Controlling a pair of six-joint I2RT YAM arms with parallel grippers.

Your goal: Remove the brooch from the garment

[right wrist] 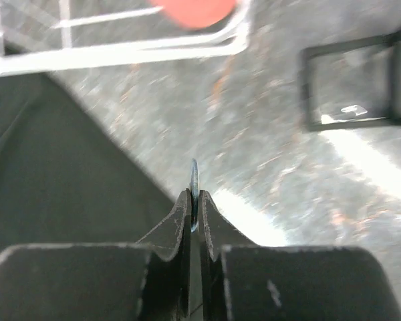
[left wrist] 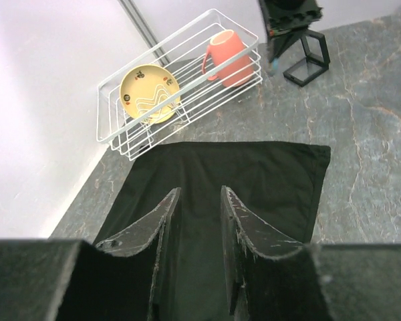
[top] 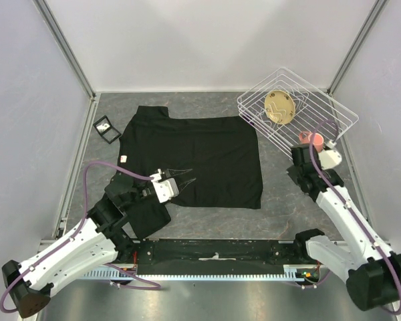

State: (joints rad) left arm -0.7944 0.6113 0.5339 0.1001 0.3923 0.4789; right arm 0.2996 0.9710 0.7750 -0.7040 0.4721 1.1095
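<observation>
I see right gripper (right wrist: 195, 195) clamped on what looks like the brooch (right wrist: 194, 172), edge-on: thin, stiff, slippery. Left gripper (left wrist: 199, 190) splayed over limp garment (left wrist: 274, 174).

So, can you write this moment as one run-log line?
left gripper: open, over garment | right gripper: shut on brooch, off garment, beside rack

Right wrist view, blurred throughout: the brooch (right wrist: 194, 175), pinched in the closed right end effector (right wrist: 195, 200), appears only edge-on as a thin bluish sliver. Its face cannot be made out. The red mug (right wrist: 195, 10) is cropped by the top edge and the black frame (right wrist: 347, 123) by the right edge. Overhead view: the garment (top: 200, 157) has its near-left corner concealed beneath the left arm (top: 130, 197), and the pale mark (top: 123, 158) at its left edge is too small to read.
</observation>
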